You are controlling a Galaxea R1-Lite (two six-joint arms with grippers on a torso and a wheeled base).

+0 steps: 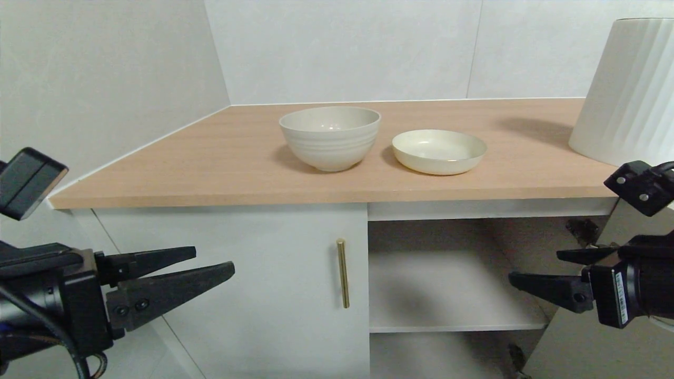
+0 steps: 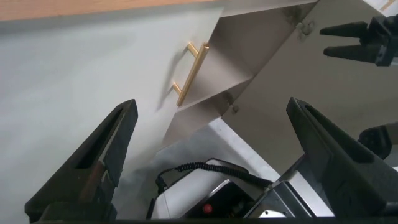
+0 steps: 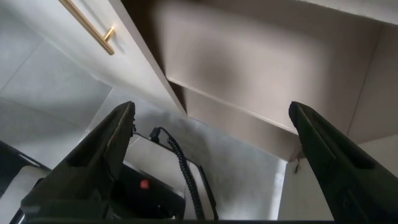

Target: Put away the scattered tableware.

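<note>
Bowl (image 1: 330, 138) and shallow dish (image 1: 438, 151) sat side by side on the counter (image 1: 210, 168). Left gripper (image 1: 215, 260) and right gripper (image 1: 534, 266) hung wide open lower down.

Two pieces of tableware, two grippers, one cabinet, one lampshade.
On one bench (image 1: 210, 168): one deep bowl (image 1: 330, 137) to the left, one shallow dish (image 1: 438, 151) just right of it, one pleated white lampshade (image 1: 626, 89) at far right. Below: one closed door (image 1: 237, 295) with one brass handle (image 1: 343, 272), one open door (image 1: 574, 342), one shelf (image 1: 453, 310) inside. Nearest: one left gripper (image 1: 214, 260), one right gripper (image 1: 534, 267).
</note>
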